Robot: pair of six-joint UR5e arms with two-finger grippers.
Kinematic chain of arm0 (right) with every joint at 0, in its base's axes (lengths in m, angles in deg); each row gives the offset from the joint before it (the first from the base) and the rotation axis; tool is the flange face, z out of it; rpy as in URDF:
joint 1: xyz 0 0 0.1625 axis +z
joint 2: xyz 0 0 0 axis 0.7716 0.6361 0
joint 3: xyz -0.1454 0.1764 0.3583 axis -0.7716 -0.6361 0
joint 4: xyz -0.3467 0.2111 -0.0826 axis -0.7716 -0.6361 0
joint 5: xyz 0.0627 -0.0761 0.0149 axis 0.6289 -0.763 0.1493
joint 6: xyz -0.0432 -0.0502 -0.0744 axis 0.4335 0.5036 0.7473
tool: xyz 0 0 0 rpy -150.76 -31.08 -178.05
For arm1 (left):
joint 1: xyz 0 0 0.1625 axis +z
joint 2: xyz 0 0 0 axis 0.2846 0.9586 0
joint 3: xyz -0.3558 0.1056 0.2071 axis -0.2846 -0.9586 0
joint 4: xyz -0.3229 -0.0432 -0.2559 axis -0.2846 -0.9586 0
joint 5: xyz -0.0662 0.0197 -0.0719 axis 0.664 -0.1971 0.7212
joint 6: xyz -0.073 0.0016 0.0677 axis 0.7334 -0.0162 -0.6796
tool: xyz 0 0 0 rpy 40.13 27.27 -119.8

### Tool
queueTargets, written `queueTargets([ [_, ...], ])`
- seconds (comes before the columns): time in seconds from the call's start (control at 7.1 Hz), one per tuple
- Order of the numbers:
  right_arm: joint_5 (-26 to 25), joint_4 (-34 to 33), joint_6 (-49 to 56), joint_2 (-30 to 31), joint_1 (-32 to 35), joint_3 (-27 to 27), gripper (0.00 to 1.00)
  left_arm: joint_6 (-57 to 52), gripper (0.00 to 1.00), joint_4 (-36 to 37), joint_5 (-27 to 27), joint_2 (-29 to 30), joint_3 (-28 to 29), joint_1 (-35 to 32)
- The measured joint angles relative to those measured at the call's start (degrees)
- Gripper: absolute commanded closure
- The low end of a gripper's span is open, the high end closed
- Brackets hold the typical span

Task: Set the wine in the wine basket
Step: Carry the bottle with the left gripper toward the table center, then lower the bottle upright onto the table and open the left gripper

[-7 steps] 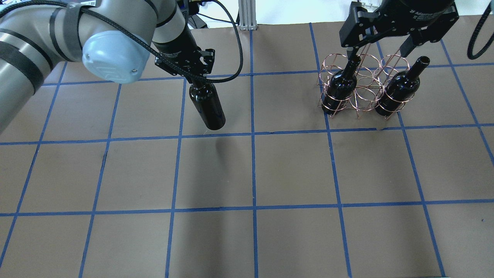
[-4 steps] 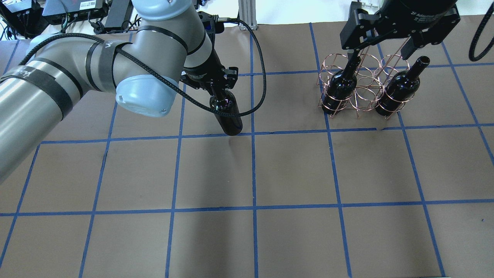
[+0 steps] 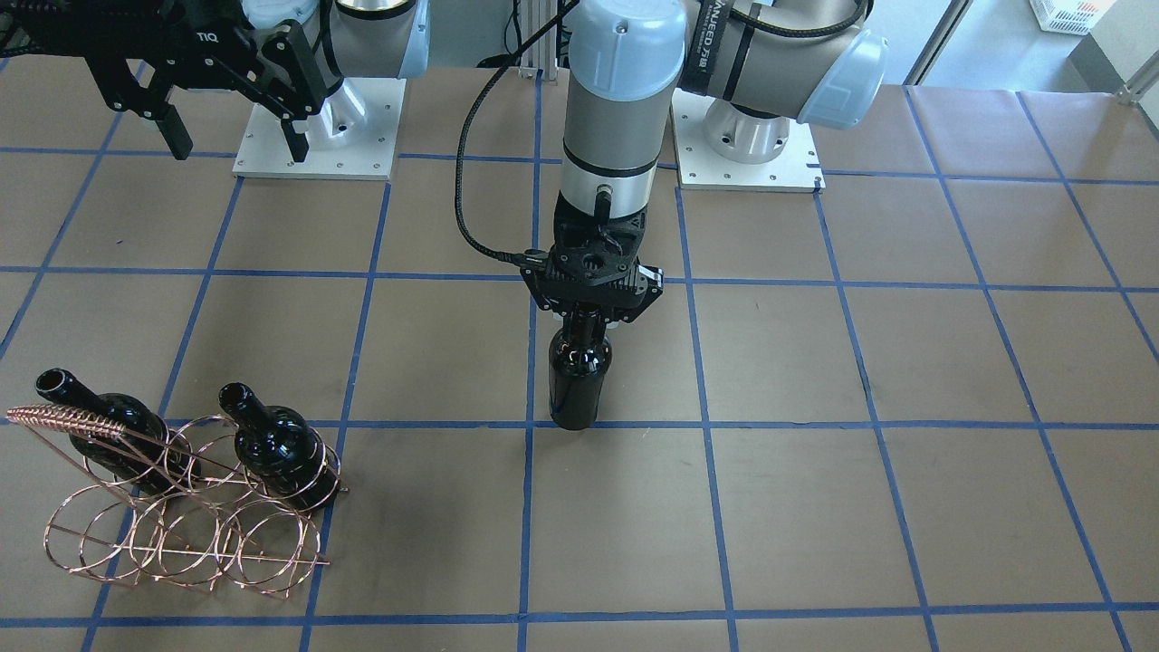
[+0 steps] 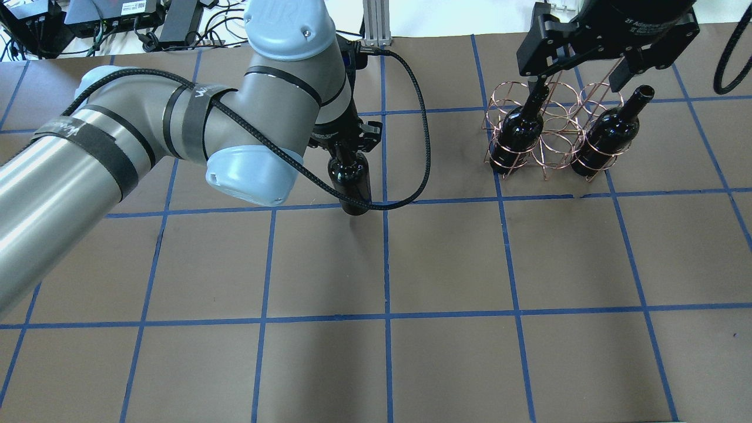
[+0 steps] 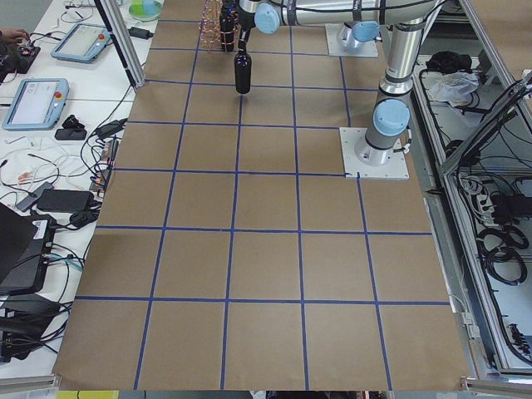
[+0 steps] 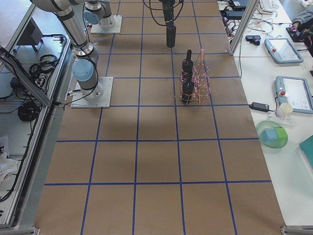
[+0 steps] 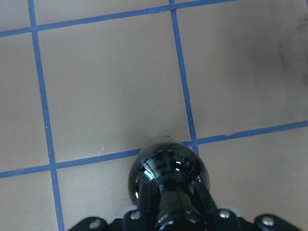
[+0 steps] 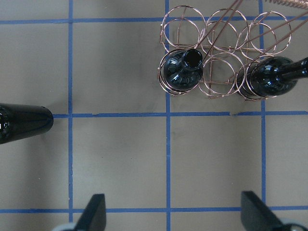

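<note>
My left gripper (image 4: 348,145) is shut on the neck of a near-black wine bottle (image 4: 352,185) and holds it upright over the table's middle, as the front view (image 3: 576,380) and left wrist view (image 7: 167,171) also show. The copper wire wine basket (image 4: 557,134) stands at the far right, well apart from this bottle. Two more bottles sit in its outer rings, one on the left (image 4: 521,130) and one on the right (image 4: 608,136); the middle ring is free. My right gripper (image 4: 578,70) hovers open and empty above the basket (image 8: 216,57).
Brown paper with a blue tape grid covers the table (image 4: 446,258). The two arm bases (image 3: 312,127) stand at the robot's side. Side benches with tablets and cables (image 5: 50,91) lie beyond the table's far edge.
My left arm has carried the bottle to the right, towards the basket, and a little nearer the robot; the bottle now hangs more upright. The right gripper and basket have not moved.
</note>
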Motion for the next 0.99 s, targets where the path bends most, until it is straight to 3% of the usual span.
queueTargets([
  [0.99,0.1,0.1,0.0,0.0,0.0,0.0,0.0,0.7,1.0,0.5,0.6,0.8,-2.3,-1.0],
])
